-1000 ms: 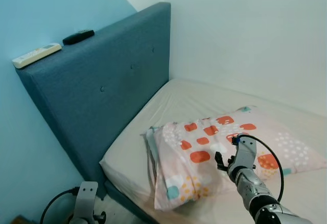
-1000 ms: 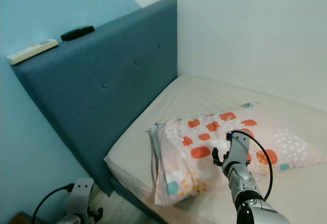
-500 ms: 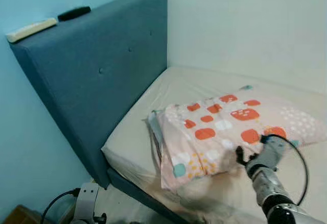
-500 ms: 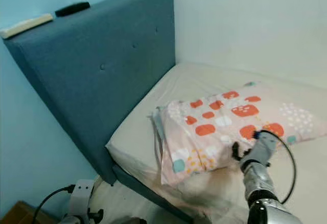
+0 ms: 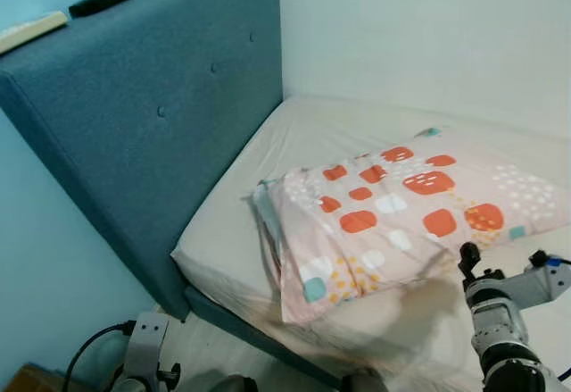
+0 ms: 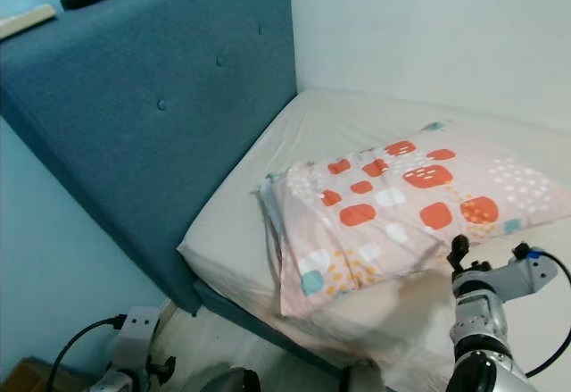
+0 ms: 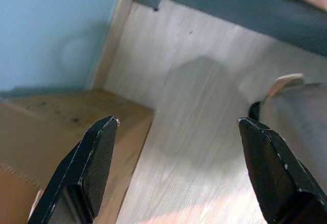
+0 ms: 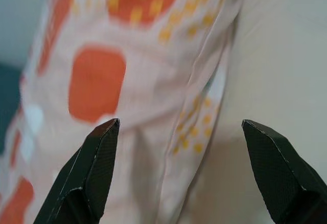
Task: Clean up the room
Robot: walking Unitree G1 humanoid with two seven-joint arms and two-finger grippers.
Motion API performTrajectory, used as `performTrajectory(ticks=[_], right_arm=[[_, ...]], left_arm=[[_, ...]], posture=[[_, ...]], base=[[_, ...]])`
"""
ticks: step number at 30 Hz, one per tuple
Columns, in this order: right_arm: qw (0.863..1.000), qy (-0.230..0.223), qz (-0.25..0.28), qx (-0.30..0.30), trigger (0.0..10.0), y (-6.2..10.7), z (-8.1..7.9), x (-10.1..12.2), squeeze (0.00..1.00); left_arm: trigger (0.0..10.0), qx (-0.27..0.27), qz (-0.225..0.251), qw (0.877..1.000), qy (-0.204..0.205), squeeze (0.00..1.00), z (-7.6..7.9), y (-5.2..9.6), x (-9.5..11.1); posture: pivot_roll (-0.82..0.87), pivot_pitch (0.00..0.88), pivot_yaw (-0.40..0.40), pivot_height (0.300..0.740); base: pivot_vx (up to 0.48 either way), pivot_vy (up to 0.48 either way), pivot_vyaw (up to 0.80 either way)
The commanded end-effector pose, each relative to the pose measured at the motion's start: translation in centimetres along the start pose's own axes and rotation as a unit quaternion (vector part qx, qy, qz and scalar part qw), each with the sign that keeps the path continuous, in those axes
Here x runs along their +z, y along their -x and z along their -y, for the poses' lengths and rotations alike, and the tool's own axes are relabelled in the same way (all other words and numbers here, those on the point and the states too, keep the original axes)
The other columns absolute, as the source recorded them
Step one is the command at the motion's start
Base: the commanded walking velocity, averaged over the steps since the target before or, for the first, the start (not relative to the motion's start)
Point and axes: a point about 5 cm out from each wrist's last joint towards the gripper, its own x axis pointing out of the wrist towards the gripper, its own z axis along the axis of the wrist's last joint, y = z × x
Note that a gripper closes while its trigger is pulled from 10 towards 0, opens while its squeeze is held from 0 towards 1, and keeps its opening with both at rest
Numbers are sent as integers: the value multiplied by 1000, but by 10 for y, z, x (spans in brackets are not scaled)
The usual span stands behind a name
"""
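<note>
Nearest me, low on my left, the left gripper (image 7: 176, 173) hangs idle over the wooden floor (image 7: 204, 106), its fingers spread wide with nothing between them; a brown cardboard box (image 7: 46, 132) sits just beside it against the blue wall.

On my right, the right gripper (image 6: 489, 262) hovers just off the near edge of the pillow (image 5: 401, 213), fingers wide apart and empty. The wrist view looks along them at the pillow's seam and the bare sheet beside it. I judge I have it there to tidy the pillow, either having let go or lining up for a fresh hold; I cannot say which.

That patterned pillow lies across the mattress (image 5: 241, 213), one end near the mattress's left edge, the other reaching toward the right, and apart from the headboard (image 5: 152, 115). It looks soft and floppy, so a pinch at the seam should drag it rather than lift it.

Farthest off, on the headboard's top edge, rest a white remote (image 5: 31, 30) and a black remote (image 5: 100, 0), near each other. Nothing blocks the pillow itself.
</note>
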Motion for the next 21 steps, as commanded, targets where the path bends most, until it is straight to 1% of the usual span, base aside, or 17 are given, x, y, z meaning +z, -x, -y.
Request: performTrajectory(ticks=[1, 4, 7, 10, 12, 16, 21], right_arm=[[1000, 6, -26, -3, 10000, 2, 1, -10, 0], [999, 17, -25, 33, 10000, -2, -11, -7, 0], [999, 19, -23, 38, 10000, -2, -14, -6, 0], [997, 30, -8, 74, 10000, -7, -31, 2, 0], [995, 36, -3, 88, 10000, -9, -38, 6, 0], [995, 41, -3, 89, 10000, -10, -39, 8, 0], [996, 34, 5, 87, 10000, -9, -35, 11, 0]], left_arm=[[10000, 1, -18, 1000, -7, 0, -5, 4, -13], [10000, 1, -20, 1000, -14, 0, -9, 7, -18], [10000, 1, -21, 1000, -15, 0, -10, 7, -19], [10000, 5, -15, 1000, -13, 0, -13, 8, -18], [10000, 6, -8, 1000, -12, 0, -15, 7, -15], [10000, 6, -1, 1000, -13, 0, -15, 6, -12], [10000, 4, 6, 1000, -14, 0, -16, 6, -9]], posture=[[13, 212, 60, 631], [24, 237, 70, 616], [24, 237, 70, 611], [36, 260, 75, 596], [40, 263, 76, 586], [48, 270, 80, 571], [61, 281, 89, 571]], base=[[0, 0, 0], [0, 0, 0], [0, 0, 0], [0, 0, 0], [0, 0, 0], [0, 0, 0], [0, 0, 0]])
